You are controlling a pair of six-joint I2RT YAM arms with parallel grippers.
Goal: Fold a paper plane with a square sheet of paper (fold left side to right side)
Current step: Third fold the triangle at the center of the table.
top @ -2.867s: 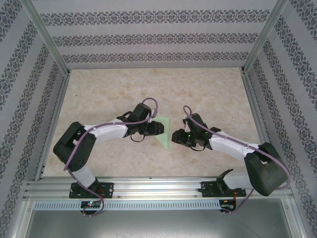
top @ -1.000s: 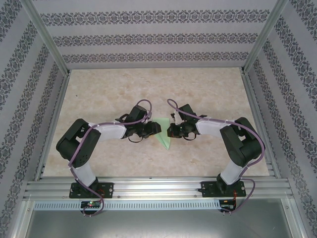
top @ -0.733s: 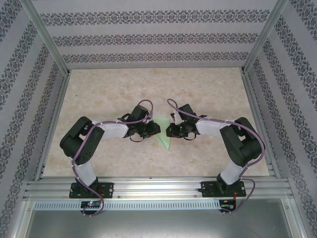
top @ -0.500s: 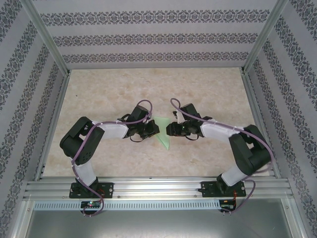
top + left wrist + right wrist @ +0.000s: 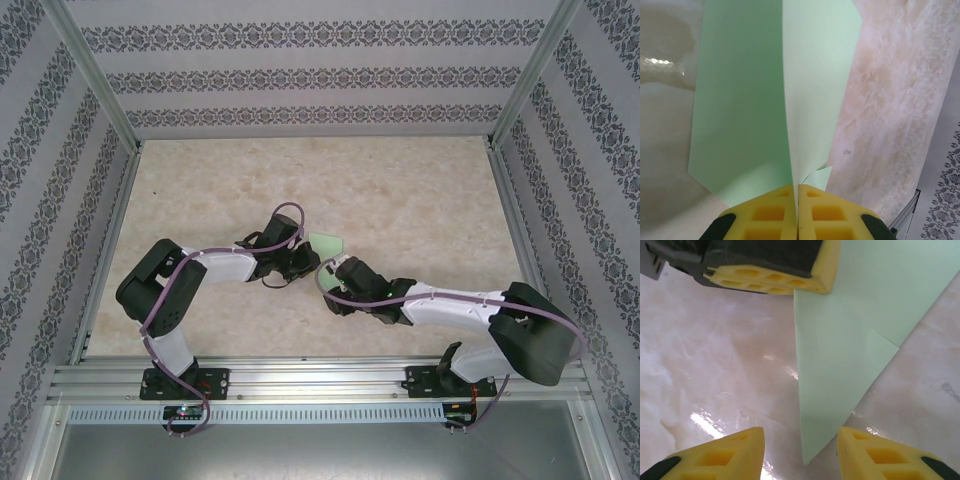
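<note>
The mint-green paper [image 5: 327,243], folded into a pointed shape, lies at the table's middle. My left gripper [image 5: 306,263] is shut on it. In the left wrist view the yellow pads [image 5: 767,215] pinch a raised flap of the paper [image 5: 815,90], which stands on edge between them [image 5: 795,200]. My right gripper [image 5: 329,285] is at the paper's near end, open. In the right wrist view the paper's pointed tip [image 5: 812,440] lies on the table between the two spread fingertips [image 5: 800,452], touching neither. The left gripper's pads [image 5: 770,277] show at the top, on the paper's left edge.
The marbled beige table [image 5: 430,190] is bounded by patterned walls and aluminium posts [image 5: 95,80]. The arms' bases sit on the rail [image 5: 320,380] at the near edge. The right arm [image 5: 450,305] stretches low across the near right of the table.
The left gripper closed on the paper's flap. The right gripper stayed open, and its arm swung from the paper's right side round to its near tip.
</note>
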